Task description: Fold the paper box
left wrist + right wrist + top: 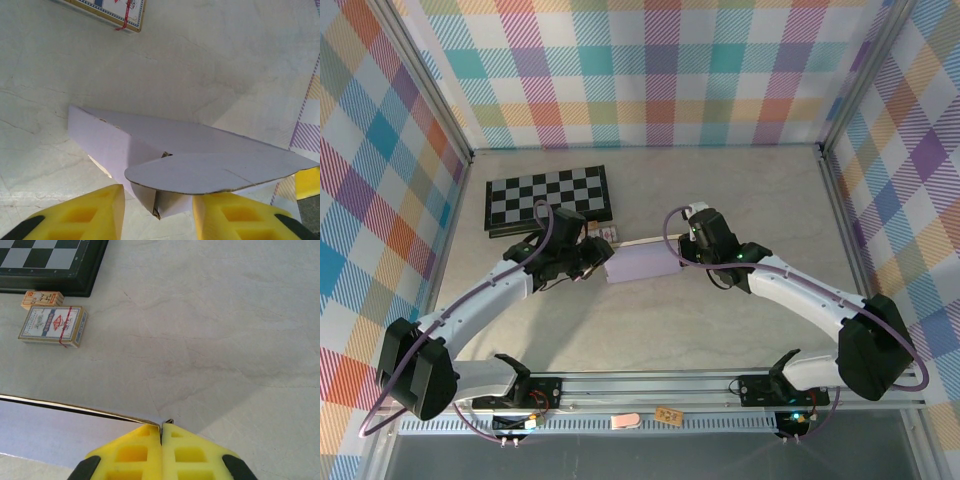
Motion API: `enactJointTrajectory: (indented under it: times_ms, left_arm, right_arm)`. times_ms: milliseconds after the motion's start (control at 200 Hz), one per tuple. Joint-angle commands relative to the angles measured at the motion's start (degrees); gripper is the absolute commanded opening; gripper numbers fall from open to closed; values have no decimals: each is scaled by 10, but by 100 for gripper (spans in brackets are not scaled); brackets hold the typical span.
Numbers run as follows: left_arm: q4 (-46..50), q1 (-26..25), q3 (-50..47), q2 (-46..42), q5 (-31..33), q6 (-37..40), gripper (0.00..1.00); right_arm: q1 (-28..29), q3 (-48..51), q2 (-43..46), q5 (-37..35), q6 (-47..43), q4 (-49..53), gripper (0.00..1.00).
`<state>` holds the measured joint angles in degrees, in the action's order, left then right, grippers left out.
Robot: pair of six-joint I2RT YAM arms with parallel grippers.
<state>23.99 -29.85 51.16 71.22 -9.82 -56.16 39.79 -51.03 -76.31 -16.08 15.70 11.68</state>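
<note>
The purple paper box (638,266) is held up above the middle of the desk (720,180), in front and to the right of the checkerboard (548,197). The left gripper (157,196) has its jaws spread, with one end of the box between them. The right gripper (161,428) has its jaws pressed together, pinching the box's thin edge.

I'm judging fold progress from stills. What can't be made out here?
- Top view: left gripper covers the box's left end.
- Left wrist: the top flap hides the box's inside.
- Right wrist: frame edges cut off most of the box; right gripper hides its corner.
- Card pack: print too small.
</note>
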Motion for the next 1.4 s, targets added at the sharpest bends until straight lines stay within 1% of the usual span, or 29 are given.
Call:
enactJointTrajectory:
  times_ms: [0, 85, 275, 365, 470, 565, 600, 665, 720, 820, 875, 925, 960, 1035, 1080, 1140, 1285, 1395]
  left_arm:
    - [-17, 7, -13, 9, 4, 1, 37]
    - [-8, 7, -25, 6, 12, 5, 32]
    - [-21, 8, -55, -2, 17, 6, 22]
    - [-28, 9, -58, 7, 13, 10, 14]
    - [-25, 9, -49, 11, 10, 16, 13]
    - [3, 9, -23, -1, 19, 29, 15]
    - [18, 9, -11, -9, 20, 34, 18]
    - [54, 8, 17, -20, 22, 41, 28]
    - [85, 8, 36, -36, 23, 44, 34]
    - [142, 8, 75, -58, 27, 65, 37]
    - [186, 8, 112, -58, 35, 98, 38]
    - [237, 8, 152, -46, 49, 151, 38]
    - [271, 7, 177, -32, 61, 202, 38]
    - [346, 8, 235, 9, 93, 298, 33]
    - [373, 8, 262, 32, 101, 351, 30]
    - [375, 8, 274, 51, 96, 410, 29]
    - [325, 6, 274, 77, 43, 507, 31]
    - [288, -1, 276, 93, 45, 561, 32]
  right_arm:
    - [3, 1, -16, -3, 10, 62, 0]
    - [3, 1, -16, -3, 11, 63, 0]
    - [3, 1, -16, -7, 16, 67, 0]
    - [3, 1, -17, -7, 16, 67, 0]
    - [3, -2, -21, -6, 17, 68, 0]
    - [3, -4, -22, -8, 19, 70, 0]
    - [3, -3, -23, -10, 20, 71, 0]
    - [3, -5, -23, -16, 22, 75, 0]
    - [3, -6, -23, -21, 23, 75, 0]
    - [3, -7, -23, -28, 27, 79, 0]
    - [3, -7, -24, -29, 26, 78, 0]
    - [3, -9, -25, -30, 27, 79, 0]
    - [3, -9, -26, -31, 27, 79, 0]
    - [3, -11, -28, -31, 26, 81, 0]
    - [4, -12, -29, -32, 26, 82, 0]
    - [4, -12, -29, -32, 25, 83, 0]
    - [4, -10, -26, -31, 26, 85, 0]
    - [4, -10, -25, -32, 26, 86, 0]
